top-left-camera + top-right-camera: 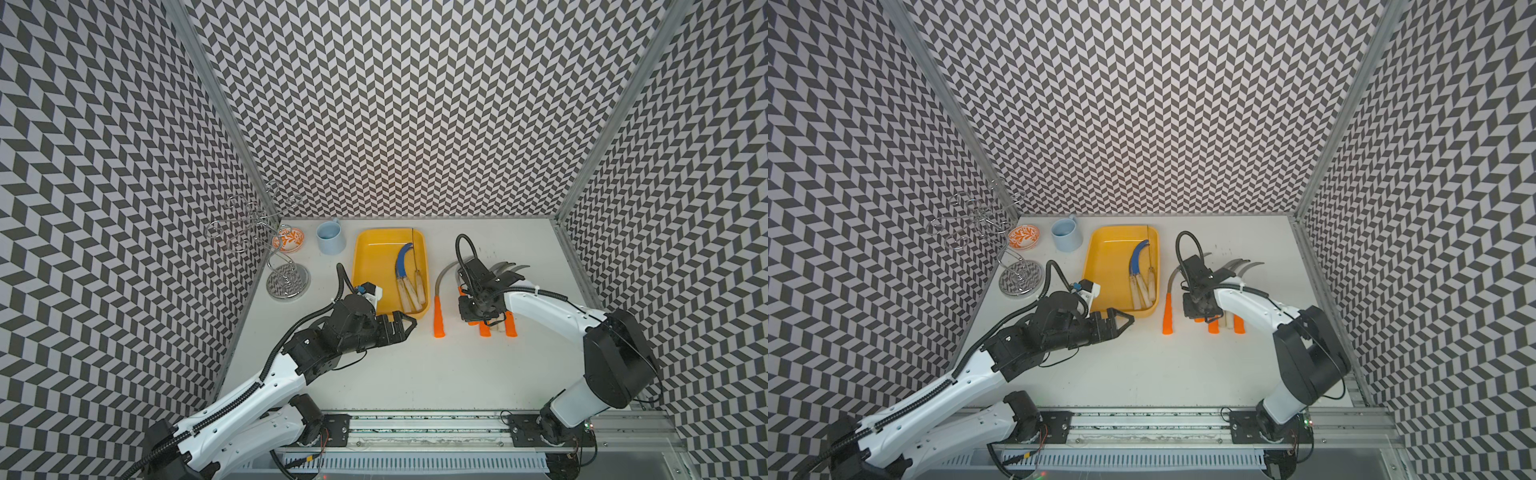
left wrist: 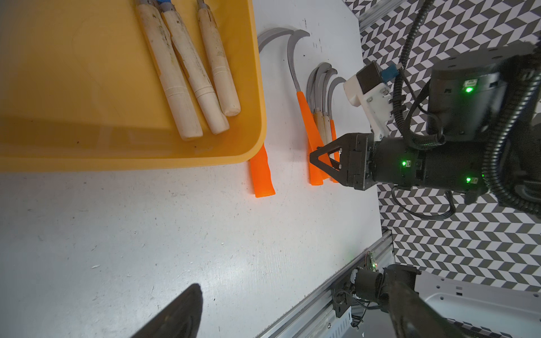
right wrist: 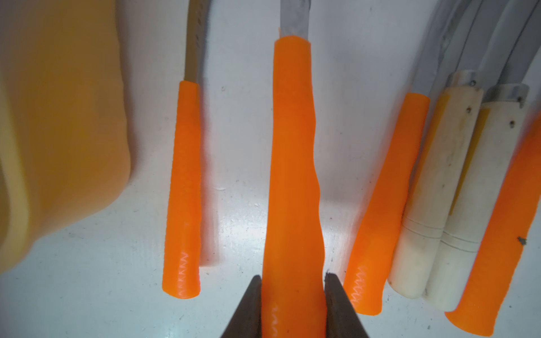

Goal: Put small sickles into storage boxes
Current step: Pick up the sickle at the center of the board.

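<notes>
"Gripping what, exactly, is the right gripper (image 3: 293, 289)?"

"Its jaws are clamped on the butt end of an orange-handled sickle with a curved grey blade (image 3: 292, 164). In the right wrist view its dark fingers (image 3: 251, 307) press the handle from both sides."

"Where does that sit in a top view?"

"Right of centre, mostly hidden under the right wrist, among a cluster of orange- and pale-wood-handled sickles (image 1: 484, 329) on the white table (image 1: 415, 374). Their grey blades fan out toward the right."

"And the storage box?"

"The shallow yellow rectangular plastic tray (image 1: 374, 270) lies just left of centre. Three pale-wood-handled sickles (image 1: 411, 299) rest along its right side, one of them with a blue blade (image 1: 398, 262). A lone orange-handled sickle (image 1: 438, 316) lies on the table between the tray and the cluster, just beside the tray's right wall."

"What about the left gripper (image 1: 411, 323)?"

"It hovers at the tray's lower right corner and holds nothing. Its jaws are wide apart."
</notes>
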